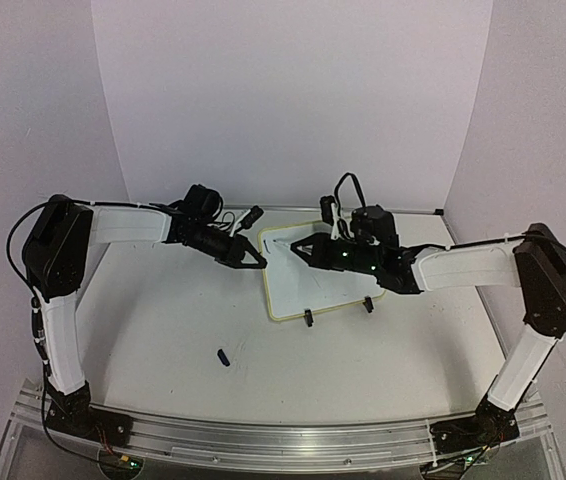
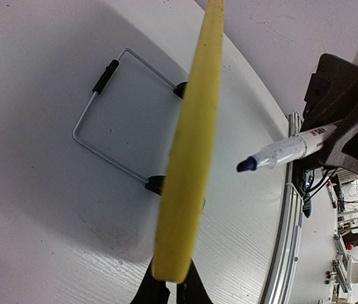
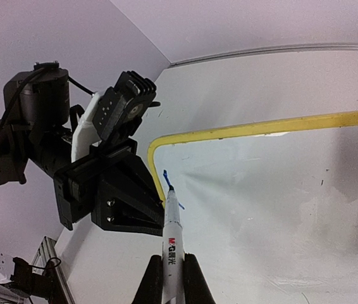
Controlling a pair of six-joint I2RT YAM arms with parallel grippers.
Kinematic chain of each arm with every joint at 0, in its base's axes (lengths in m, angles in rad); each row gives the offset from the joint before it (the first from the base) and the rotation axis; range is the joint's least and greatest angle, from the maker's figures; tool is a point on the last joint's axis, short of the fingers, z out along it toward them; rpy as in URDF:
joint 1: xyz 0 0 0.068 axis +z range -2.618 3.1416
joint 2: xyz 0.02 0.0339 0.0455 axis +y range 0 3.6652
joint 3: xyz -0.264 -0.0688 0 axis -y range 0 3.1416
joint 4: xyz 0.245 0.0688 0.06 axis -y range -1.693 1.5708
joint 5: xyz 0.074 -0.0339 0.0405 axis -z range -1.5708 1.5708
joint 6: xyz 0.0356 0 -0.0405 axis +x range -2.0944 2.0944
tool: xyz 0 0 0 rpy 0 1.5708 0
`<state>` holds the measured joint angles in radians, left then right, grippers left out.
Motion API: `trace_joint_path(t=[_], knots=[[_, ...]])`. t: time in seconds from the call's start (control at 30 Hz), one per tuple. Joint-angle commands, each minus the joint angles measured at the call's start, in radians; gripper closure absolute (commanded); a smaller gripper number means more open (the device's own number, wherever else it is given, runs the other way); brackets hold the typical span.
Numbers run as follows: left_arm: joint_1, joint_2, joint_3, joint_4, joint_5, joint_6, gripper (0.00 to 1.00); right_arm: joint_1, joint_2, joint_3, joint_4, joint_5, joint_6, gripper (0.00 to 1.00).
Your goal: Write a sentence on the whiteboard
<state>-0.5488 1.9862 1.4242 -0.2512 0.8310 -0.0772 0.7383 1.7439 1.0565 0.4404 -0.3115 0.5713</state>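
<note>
1. Overhead, the left arm stretches in from the left edge with its elbow raised. The left gripper (image 1: 256,259) is clamped on the left rim of the whiteboard (image 1: 328,285), which sits propped at mid-frame.
2. The right arm reaches in from the right edge. The right gripper (image 1: 299,246) is closed around a marker (image 3: 171,234) over the board's upper left corner.
3. Only the left wrist view shows the board edge-on. Its yellow rim (image 2: 191,139) rises from between the fingers (image 2: 146,290), and a wire stand (image 2: 112,120) is on the left.
4. Only the right wrist view shows the marker tip at the white face, beside a short blue stroke (image 3: 165,176). Whether the tip touches is unclear.
5. Only overhead shows a small dark cap (image 1: 223,357) on the table (image 1: 163,320), at lower left and well apart from the board.
</note>
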Motion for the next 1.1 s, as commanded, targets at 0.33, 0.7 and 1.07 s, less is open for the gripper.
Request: trace_joint_path(t=[0.33,0.7,1.07], knots=[[0.001,-0.002,-0.005,0.01,0.005,0.022,1.0,-0.002,0.042,0.053,0.035,0.058,-0.009,1.0],[0.001,-0.001,-0.005,0.009,0.006,0.022,1.0,-0.002,0.045,0.014,0.037,0.023,-0.006,1.0],[0.001,-0.004,-0.002,0.009,0.005,0.021,1.0,0.002,0.07,-0.001,0.035,-0.041,-0.007,1.0]])
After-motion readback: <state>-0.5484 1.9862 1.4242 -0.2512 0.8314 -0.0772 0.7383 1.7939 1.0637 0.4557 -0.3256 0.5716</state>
